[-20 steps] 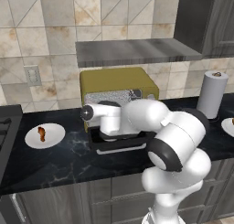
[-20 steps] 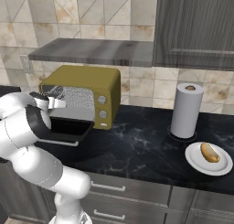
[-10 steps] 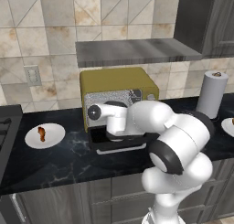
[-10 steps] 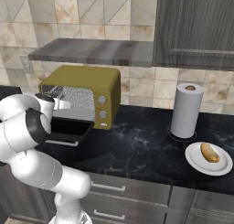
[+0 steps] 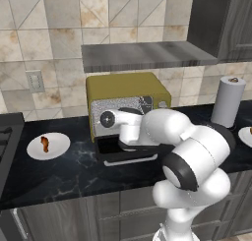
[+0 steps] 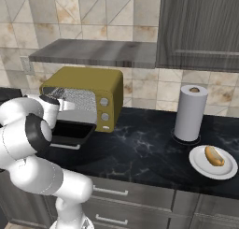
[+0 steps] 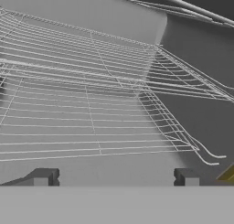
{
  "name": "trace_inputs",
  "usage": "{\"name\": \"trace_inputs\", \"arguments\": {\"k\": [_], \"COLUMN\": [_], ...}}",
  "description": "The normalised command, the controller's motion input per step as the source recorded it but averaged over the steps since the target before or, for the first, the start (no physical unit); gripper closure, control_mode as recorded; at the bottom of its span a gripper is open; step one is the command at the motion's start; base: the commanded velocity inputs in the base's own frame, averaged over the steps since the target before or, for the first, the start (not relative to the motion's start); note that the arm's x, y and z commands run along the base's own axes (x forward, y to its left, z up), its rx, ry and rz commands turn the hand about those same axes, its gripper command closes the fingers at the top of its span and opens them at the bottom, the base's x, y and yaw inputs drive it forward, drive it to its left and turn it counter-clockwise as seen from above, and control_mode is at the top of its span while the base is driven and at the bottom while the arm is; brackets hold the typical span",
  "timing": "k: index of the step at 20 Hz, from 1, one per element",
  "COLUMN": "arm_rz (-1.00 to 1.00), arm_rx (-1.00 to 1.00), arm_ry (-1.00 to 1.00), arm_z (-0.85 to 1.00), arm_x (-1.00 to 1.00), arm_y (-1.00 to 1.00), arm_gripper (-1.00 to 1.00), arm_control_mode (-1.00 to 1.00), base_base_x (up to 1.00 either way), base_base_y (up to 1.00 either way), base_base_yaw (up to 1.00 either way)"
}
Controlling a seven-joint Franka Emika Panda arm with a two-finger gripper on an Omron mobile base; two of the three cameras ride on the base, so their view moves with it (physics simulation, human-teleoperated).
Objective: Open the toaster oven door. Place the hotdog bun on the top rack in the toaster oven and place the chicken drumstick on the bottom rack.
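On a dark counter (image 6: 140,153) stands the yellow oven (image 5: 125,95), its door (image 5: 125,151) already folded down flat in front. The white arm (image 5: 192,156) reaches to the oven mouth, gripper (image 7: 114,176) spread wide and empty, facing the wire racks (image 7: 91,104). The bun (image 6: 214,155) lies on a plate far right, the drumstick (image 5: 45,143) on a plate left. Door-opening looks done; next, probably withdraw and fetch the bun.

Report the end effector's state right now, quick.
End effector: open and holding nothing, its two dark fingertips wide apart in the hand view, facing the silvery wire rack inside the mustard-yellow toaster oven.
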Motion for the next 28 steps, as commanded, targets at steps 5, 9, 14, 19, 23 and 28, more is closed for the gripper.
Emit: {"name": "trace_inputs", "arguments": {"k": [5,9,14,19,23,28], "arm_rz": [0.07,0.06,0.06,0.01,0.00,0.00], "arm_rx": [0.00,0.00,0.00,0.00,0.00,0.00], "arm_ry": [0.00,0.00,0.00,0.00,0.00,0.05], "arm_z": [0.00,0.00,0.00,0.00,-0.04,-0.07], "arm_x": [0.00,0.00,0.00,0.00,0.00,0.00], "arm_y": [0.00,0.00,0.00,0.04,0.08,0.12], "arm_gripper": [-1.00,-1.00,-1.00,-1.00,-1.00,-1.00], "arm_control_mode": [-1.00,-1.00,-1.00,-1.00,-1.00,-1.00], "base_base_x": [0.00,0.00,0.00,0.00,0.00,0.00], "base_base_y": [0.00,0.00,0.00,0.00,0.00,0.00], "base_base_yaw": [0.00,0.00,0.00,0.00,0.00,0.00]}}
